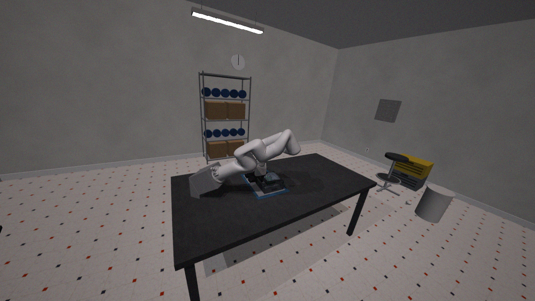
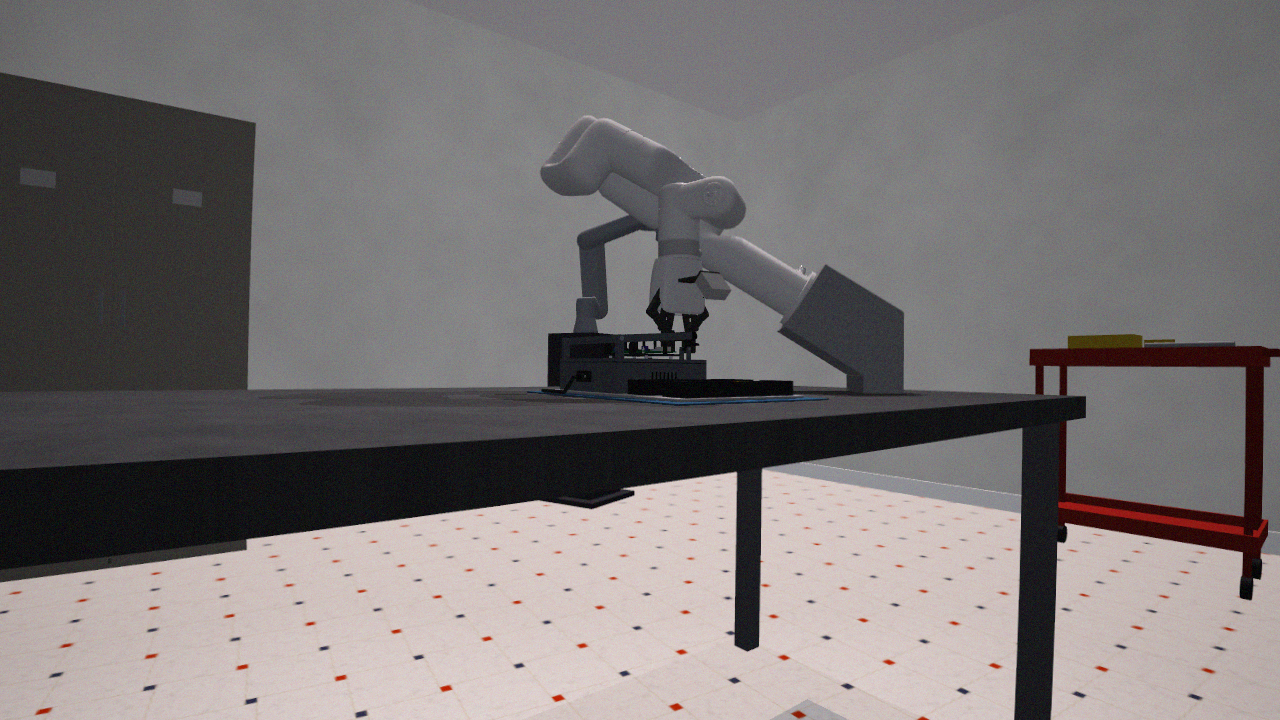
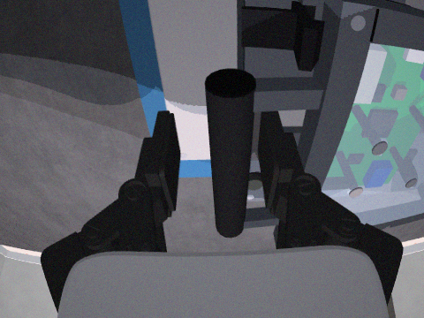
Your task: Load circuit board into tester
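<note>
Gripper [image 1: 260,176] [image 2: 680,344] [image 3: 218,130] pointing down at lid edge. Jaws approx. half open, one either side of black cyl. handle [image 3: 230,159]; visible gap each side in wrist view, nothing gripped.

Board [image 3: 397,115] in tester [image 1: 271,187] [image 2: 599,376], face up, seen thru clear panel of lid [image 1: 272,175] [image 2: 635,337] [image 3: 324,110]. White block [image 3: 373,75] nr one board end, prob. connector. Pin/hole fit: can't tell.

Lid down over board, looks approx. level in ext. view. Latch engagement: can't confirm.

Tray [image 1: 251,179] [image 2: 711,387], black, low, beside tester. Both on blue-edged mat [image 1: 274,194] [image 2: 581,395] [image 3: 134,35], on dark table [image 1: 224,220] [image 2: 447,420] [image 3: 66,155].

White arm [image 1: 276,146] [image 2: 653,161] bent above tester; grey angled base [image 1: 203,183] [image 2: 850,331] on same table, apart from mat.
</note>
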Tool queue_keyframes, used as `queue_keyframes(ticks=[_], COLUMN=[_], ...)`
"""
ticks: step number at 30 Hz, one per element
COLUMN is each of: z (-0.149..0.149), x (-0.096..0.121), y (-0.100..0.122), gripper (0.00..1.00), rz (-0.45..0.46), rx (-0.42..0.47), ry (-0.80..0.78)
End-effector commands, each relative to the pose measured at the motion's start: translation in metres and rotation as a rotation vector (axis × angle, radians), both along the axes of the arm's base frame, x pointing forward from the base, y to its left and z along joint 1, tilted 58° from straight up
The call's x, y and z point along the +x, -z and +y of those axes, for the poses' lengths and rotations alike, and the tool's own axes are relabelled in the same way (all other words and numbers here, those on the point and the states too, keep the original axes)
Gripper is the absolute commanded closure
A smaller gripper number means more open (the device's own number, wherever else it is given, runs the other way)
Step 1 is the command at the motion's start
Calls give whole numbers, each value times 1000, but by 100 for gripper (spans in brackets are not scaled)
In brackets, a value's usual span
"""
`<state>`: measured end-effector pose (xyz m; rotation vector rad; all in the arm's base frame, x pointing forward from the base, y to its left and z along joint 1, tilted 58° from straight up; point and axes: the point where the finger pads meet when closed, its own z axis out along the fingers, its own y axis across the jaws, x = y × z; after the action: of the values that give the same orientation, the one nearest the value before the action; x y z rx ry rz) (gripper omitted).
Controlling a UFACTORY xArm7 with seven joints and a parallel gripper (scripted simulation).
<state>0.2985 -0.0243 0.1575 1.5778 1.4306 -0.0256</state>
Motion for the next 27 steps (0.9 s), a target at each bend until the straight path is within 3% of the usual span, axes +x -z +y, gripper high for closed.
queue_keyframes(ticks=[1,27], z=[5,30], x=[2,-20], y=[-4,-24], gripper=[49,49], rz=[-8,-8], rx=[0,0], ry=[-10,-10])
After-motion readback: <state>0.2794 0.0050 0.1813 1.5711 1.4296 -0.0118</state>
